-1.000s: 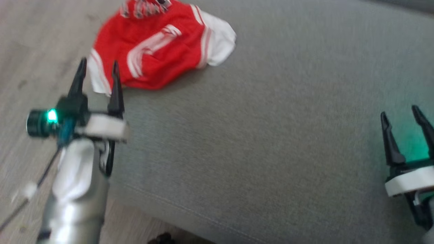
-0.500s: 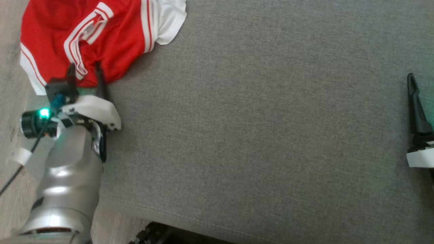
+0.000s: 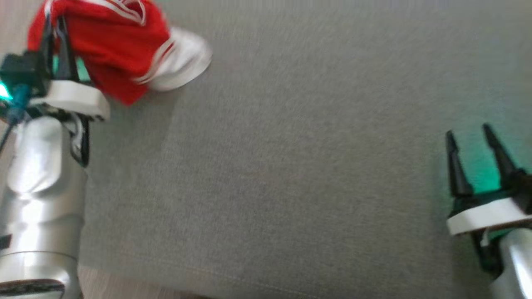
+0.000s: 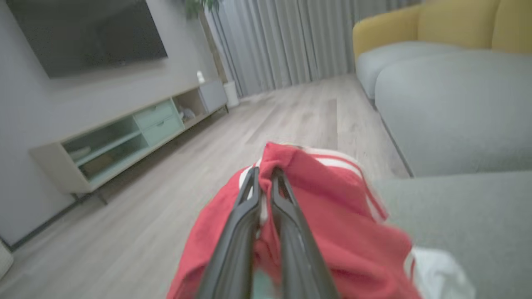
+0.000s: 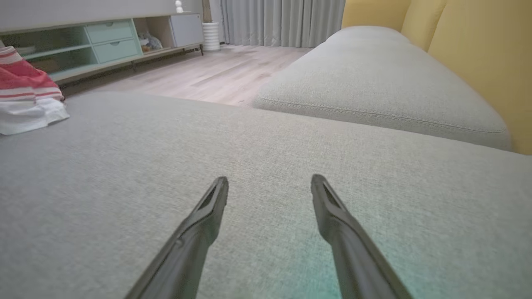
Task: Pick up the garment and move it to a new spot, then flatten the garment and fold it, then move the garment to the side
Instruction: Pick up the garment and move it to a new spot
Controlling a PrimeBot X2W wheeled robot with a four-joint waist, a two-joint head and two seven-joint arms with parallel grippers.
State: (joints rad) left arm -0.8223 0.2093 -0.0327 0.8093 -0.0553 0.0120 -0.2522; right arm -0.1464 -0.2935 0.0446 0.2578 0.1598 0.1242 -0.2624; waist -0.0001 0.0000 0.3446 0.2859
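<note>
The garment [image 3: 112, 54] is red with white stripes and a white sleeve, bunched at the top left of the grey cushion [image 3: 291, 166]. My left gripper [image 3: 54, 25] is shut on a fold of it and holds it lifted; the left wrist view shows the garment [image 4: 332, 216] pinched between the two dark fingers [image 4: 249, 207]. Its white sleeve trails on the cushion. My right gripper [image 3: 467, 135] is open at the lower right, over bare cushion, far from the cloth. In the right wrist view the garment [image 5: 25, 83] sits at the far left.
Wooden floor [image 4: 145, 232] lies beyond the cushion's left edge. A low TV cabinet [image 4: 124, 137] stands against the wall. A second grey seat [image 5: 374, 91] with a yellow backrest [image 5: 478, 54] lies beyond the right gripper.
The left gripper reached the garment's near edge, shut on it and lifted it, so the cloth is now bunched and hanging. The head camera shifted; the right gripper stayed open.
</note>
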